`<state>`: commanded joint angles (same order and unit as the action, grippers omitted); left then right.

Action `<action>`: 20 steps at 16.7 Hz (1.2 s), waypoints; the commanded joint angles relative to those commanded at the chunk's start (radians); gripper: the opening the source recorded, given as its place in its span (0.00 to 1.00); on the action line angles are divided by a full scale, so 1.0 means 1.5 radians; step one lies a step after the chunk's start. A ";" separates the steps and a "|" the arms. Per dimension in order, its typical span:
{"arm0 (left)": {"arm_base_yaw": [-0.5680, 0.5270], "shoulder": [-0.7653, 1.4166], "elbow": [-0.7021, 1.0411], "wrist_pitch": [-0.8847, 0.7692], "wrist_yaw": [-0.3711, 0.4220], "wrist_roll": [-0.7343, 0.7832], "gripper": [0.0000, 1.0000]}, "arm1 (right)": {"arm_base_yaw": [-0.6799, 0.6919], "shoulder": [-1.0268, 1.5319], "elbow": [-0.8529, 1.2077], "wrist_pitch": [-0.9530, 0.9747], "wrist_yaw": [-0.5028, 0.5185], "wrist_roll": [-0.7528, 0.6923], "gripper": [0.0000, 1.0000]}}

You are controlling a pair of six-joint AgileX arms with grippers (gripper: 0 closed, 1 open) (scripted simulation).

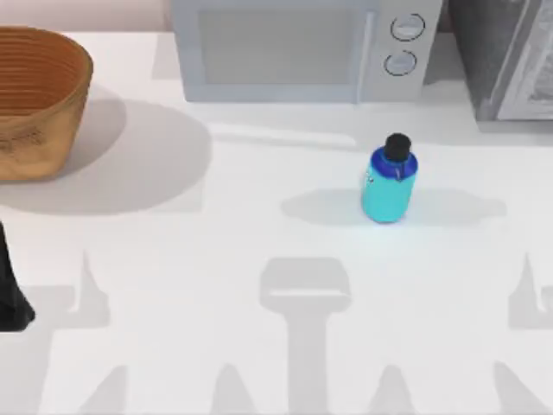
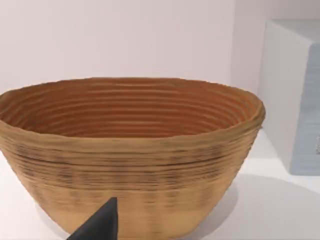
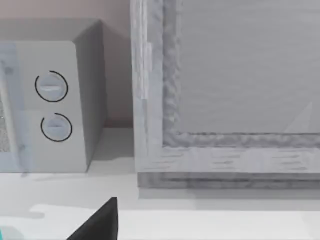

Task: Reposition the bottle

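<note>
- The bottle [image 1: 389,183] is seen right of centre in the top view, standing upright on the white table [image 1: 259,363], its black cap [image 1: 397,147] towards the upper edge of the frame.
- A microwave [image 1: 302,47] is placed along the upper edge of the top view, just above the bottle but apart from it; its two round dials [image 3: 52,106] are seen at the left of the right wrist view.
- A wicker basket [image 1: 39,99] is set in the upper left corner of the top view, well apart from the bottle; its ribbed inside is faced closely in the left wrist view [image 2: 130,150].
- A grey framed cabinet [image 1: 510,56] is found in the upper right corner of the top view.
- Part of the left arm [image 1: 10,290] is seen as a dark shape at the left edge of the top view, far from the bottle.
- A dark fingertip [image 2: 100,225] is shown low in the left wrist view, and another [image 3: 100,222] low in the right wrist view; how far either set of jaws is parted cannot be told, and nothing is seen held.
</note>
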<state>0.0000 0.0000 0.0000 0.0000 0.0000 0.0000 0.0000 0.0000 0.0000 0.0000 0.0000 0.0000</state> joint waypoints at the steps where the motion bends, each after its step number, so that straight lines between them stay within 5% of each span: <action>1: 0.000 0.000 0.000 0.000 0.000 0.000 1.00 | 0.000 0.000 0.000 0.000 0.000 0.000 1.00; 9: -0.048 0.178 0.048 0.114 -0.001 0.003 1.00 | 0.000 0.000 0.000 0.000 0.000 0.000 1.00; 20: -0.250 0.852 0.249 0.568 0.009 0.008 1.00 | 0.000 0.000 0.000 0.000 0.000 0.000 1.00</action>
<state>-0.3748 1.2781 0.3739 0.8523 0.0131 0.0114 0.0000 0.0000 0.0000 0.0000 0.0000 0.0000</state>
